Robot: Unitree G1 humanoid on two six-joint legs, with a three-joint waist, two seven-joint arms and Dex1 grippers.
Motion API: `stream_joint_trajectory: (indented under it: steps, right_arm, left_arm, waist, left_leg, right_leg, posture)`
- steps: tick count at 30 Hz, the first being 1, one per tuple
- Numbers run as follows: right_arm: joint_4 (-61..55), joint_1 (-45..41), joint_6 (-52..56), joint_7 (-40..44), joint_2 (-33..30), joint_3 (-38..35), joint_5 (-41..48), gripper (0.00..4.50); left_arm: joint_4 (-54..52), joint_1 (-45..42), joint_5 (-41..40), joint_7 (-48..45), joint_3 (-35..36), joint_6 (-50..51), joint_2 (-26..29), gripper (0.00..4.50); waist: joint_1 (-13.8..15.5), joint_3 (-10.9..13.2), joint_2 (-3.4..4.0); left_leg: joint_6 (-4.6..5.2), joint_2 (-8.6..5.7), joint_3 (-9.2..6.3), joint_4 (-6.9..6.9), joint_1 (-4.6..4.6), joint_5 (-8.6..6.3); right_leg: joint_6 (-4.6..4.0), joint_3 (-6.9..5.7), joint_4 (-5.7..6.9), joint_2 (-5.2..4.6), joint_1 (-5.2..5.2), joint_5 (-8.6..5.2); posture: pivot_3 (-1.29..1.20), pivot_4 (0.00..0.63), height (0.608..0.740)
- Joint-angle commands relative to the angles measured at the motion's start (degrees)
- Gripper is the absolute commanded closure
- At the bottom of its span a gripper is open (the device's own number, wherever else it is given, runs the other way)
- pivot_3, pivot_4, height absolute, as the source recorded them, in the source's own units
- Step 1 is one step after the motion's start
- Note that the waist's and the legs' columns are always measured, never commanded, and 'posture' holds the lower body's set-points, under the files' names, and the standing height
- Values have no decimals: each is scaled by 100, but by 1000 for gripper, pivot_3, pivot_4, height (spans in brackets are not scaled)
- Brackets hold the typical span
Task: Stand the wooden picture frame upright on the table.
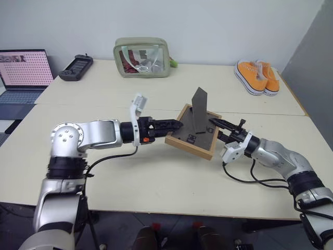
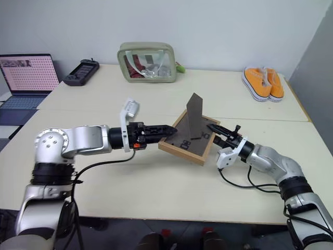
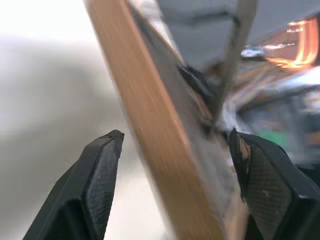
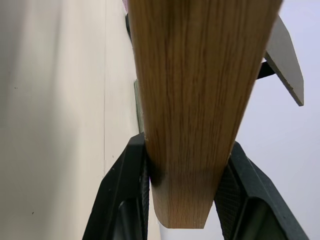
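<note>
Right wrist: wooden picture frame (image 4: 195, 100) between right gripper (image 4: 187, 187) fingers.

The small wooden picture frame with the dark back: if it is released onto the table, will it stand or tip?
The small light-wood picture frame looks stiff and light: the right gripper holds it tilted by one edge. Its grey fold-out stand is open, so it would probably stand, but the narrow base may tip easily. The open left gripper is beside its other edge.

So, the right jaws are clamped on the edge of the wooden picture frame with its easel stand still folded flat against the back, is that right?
Not quite: the easel stand is folded out, rising from the back of the wooden picture frame, as the left eye view shows. The right gripper does clamp the frame's edge.
</note>
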Motion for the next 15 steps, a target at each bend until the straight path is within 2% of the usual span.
stream_joint_trajectory:
  steps: [1, 4, 7, 11, 15]
  right_arm:
    - [500, -517, -292, 632, 328, 108, 1051, 2921]
    - [984, -791, -135, 1786, 823, 199, 2280, 2921]
    - [1172, -912, 488, 2993, 1308, 54, 3443, 2921]
    - [1145, -1057, 1994, 4481, 1983, -361, 4821, 2921]
    - [1178, -1245, 3180, 5367, 2374, -686, 5442, 2921]
  left_arm:
    - [-1871, 928, 2217, -990, 126, -1486, 571, 909]
    - [-2906, 1926, 2997, -920, 362, -2006, 645, 909]
    - [-3591, 2589, 3450, -813, 537, -2216, 648, 909]
    - [-4315, 3340, 3251, -276, 1055, -2070, 474, 909]
    - [-4724, 3679, 3145, 24, 1405, -1980, 526, 909]
  waist:
    - [-42, -1, 1]
    - [-111, 0, 0]
    - [-107, 5, -9]
    - [-69, 6, -8]
    - [-17, 9, -5]
  left_leg:
    - [0, 0, 4, -3, 2, 0]
    - [1, 0, 10, -16, 14, -1]
    - [13, 3, 3, -18, 20, -8]
    - [22, 1, -9, -18, 29, -13]
    - [22, 0, -25, -16, 33, -14]
  right_leg:
    - [0, 2, -1, 0, 0, 0]
    - [-1, 11, -6, -2, 9, 0]
    - [-1, 4, -8, -1, 22, 0]
    - [-1, -6, -11, -5, 41, 0]
    - [-3, -22, -11, -7, 51, -1]
  posture:
    - [0, 150, 740]
    - [0, 150, 740]
    - [0, 150, 740]
    - [0, 150, 740]
    - [0, 150, 740]
